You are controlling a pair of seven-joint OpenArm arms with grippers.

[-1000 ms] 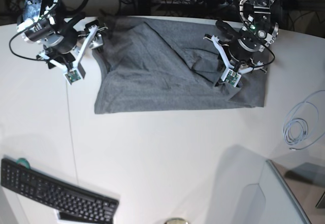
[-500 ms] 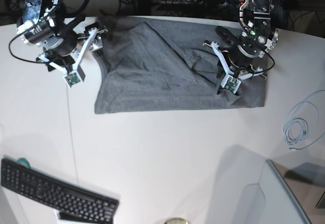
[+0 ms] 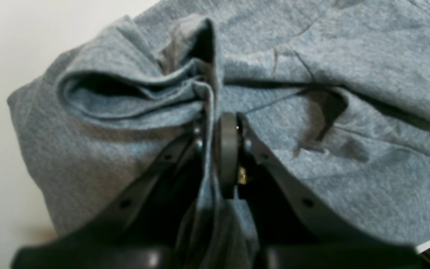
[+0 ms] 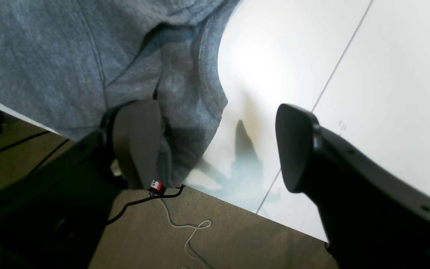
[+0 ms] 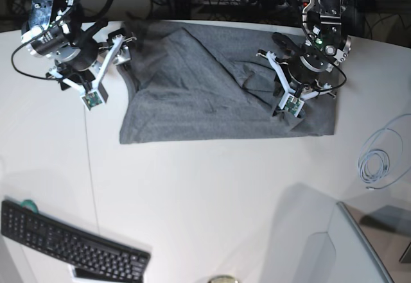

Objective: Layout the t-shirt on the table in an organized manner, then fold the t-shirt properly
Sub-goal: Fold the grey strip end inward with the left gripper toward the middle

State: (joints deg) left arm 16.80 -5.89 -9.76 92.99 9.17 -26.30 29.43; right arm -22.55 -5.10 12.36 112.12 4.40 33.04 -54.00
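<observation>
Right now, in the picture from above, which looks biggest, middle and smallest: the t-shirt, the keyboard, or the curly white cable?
1. The t-shirt, clearly the largest.
2. The keyboard, though the picture's edge cuts part of it off.
3. The curly white cable, the smallest; it also runs off the edge.

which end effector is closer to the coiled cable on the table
Left. The left end effector is on the t-shirt, beside the coiled cable; the right end effector is across the table.
</observation>
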